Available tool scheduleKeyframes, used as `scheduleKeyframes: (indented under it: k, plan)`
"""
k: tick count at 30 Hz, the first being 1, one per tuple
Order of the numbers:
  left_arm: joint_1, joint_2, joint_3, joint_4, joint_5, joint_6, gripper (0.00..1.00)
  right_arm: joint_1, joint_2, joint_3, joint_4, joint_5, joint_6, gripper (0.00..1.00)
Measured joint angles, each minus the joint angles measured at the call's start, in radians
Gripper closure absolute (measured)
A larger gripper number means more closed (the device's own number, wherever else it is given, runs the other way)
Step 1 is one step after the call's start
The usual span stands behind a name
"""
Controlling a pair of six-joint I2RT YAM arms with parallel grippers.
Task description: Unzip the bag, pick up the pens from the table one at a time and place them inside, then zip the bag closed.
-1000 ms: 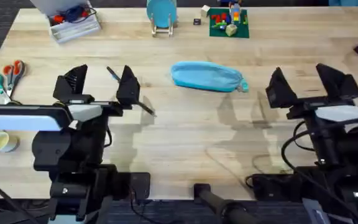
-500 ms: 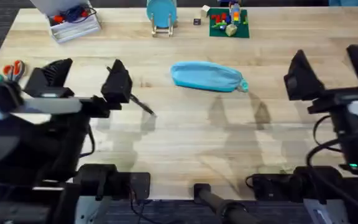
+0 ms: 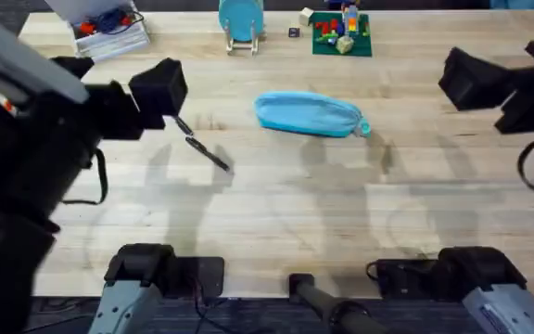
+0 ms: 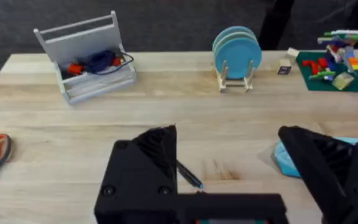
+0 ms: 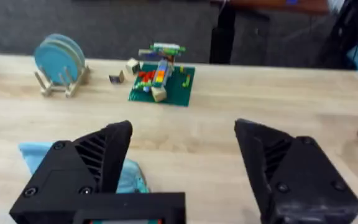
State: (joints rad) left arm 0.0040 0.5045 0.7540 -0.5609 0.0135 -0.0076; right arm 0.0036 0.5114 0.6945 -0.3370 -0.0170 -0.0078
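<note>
Task status: not started. The light blue pencil pouch (image 3: 308, 114) lies zipped shut mid-table (image 3: 276, 223). Two dark pens lie on the wood to its left, just beside the left gripper (image 4: 229, 165). The right gripper (image 5: 185, 168) hovers well away from the pouch's zipper-pull end. Both jaws stand spread and empty. Unzipping, loading and closing remain.
</note>
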Motion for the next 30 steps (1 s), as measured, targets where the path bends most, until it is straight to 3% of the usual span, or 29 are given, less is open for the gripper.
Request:
scheduleKeyframes:
  k: [9,17,30]
  plan:
    - [0.000,0.229,0.219,-0.192,0.029,0.000,0.008,0.000,0.238,0.201,-0.214,-0.003,0.000,0.005]
    - [0.000,0.418,0.363,-0.278,0.047,0.000,0.008,0.000,0.386,0.298,-0.364,-0.006,0.028,0.005]
    - [0.000,0.592,0.415,-0.288,0.111,0.000,0.008,0.000,0.466,0.317,-0.397,-0.006,0.053,0.005]
